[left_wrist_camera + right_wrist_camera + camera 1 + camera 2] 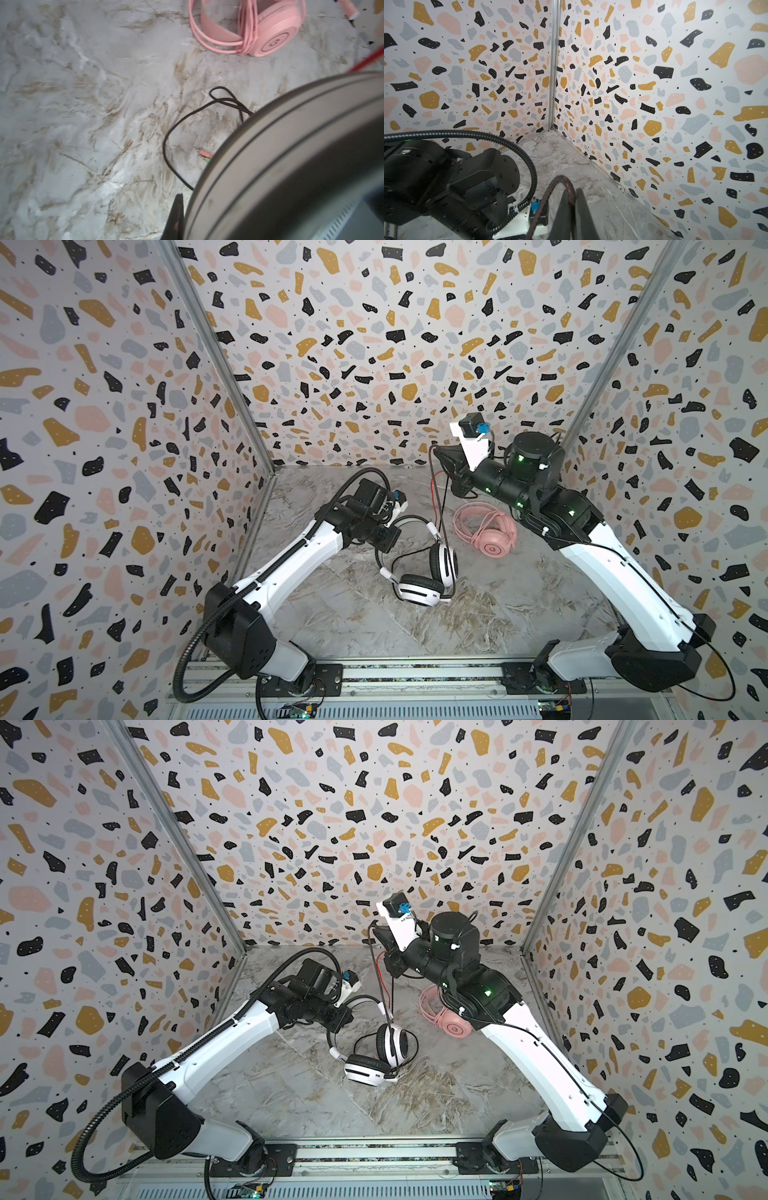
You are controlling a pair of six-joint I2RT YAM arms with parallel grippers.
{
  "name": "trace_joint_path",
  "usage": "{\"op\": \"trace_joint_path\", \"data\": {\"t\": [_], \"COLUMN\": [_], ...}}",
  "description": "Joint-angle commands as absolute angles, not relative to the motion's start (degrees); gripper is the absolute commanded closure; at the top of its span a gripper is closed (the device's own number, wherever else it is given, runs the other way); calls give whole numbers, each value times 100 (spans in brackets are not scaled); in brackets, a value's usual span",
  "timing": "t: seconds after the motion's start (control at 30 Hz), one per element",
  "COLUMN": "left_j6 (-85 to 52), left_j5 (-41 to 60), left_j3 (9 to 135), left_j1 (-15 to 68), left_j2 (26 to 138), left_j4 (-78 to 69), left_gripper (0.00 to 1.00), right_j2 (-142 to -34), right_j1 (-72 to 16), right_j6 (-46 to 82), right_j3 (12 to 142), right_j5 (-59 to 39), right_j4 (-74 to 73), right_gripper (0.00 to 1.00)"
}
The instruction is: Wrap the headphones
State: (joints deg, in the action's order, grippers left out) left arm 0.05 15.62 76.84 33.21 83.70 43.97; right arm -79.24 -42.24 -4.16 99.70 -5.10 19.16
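The white headphones with black stripes lie mid-table in both top views. My left gripper is shut on their black headband. In the left wrist view the striped headband fills the corner against one dark finger; the other finger is hidden. My right gripper is raised near the back wall, shut on their black cable, which hangs down to the headset. A loop of that cable sticks out past the shut fingertips. The pink headphones, cable coiled round them, rest under the right arm.
Slack black cable with pink and green plugs lies on the marble tabletop. Terrazzo walls close in the back and both sides. The arms' base rail runs along the front. The left arm's ribbed hose arcs close to the right gripper.
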Motion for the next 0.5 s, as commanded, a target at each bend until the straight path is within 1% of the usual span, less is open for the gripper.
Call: {"op": "trace_joint_path", "data": {"t": [0.0,0.1,0.17,0.23,0.3,0.37,0.47], "left_j6": [113,33,-38,-181,-303,-372,-469], "left_j5": [2405,2588,2907,3314,3501,3582,3989], "left_j3": [7764,7771,7736,7638,7530,7478,7480], "left_j1": [3384,3388,3384,3384,3388,3382,3380], "left_j2": [8000,7791,7646,7502,7357,7264,7216], "left_j4": [4272,4159,3971,3684,3431,3290,3109], "left_gripper": [100,100,100,100,100,100,100], "right_j2": [-8017,-8217,-8344,-8395,-8370,-8314,-8208], "right_j1": [-4054,-3829,-3710,-3642,-3542,-3380,-3194], "right_j6": [-82,144,245,319,404,517,650], "right_j3": [9835,9817,9806,9624,9340,9022,8571], "right_j5": [-342,-279,-240,-118,-92,-282,-733], "right_j4": [1487,1549,1653,1649,1569,1487,1352], "right_gripper": [100,100,100,100,100,100,100]}}
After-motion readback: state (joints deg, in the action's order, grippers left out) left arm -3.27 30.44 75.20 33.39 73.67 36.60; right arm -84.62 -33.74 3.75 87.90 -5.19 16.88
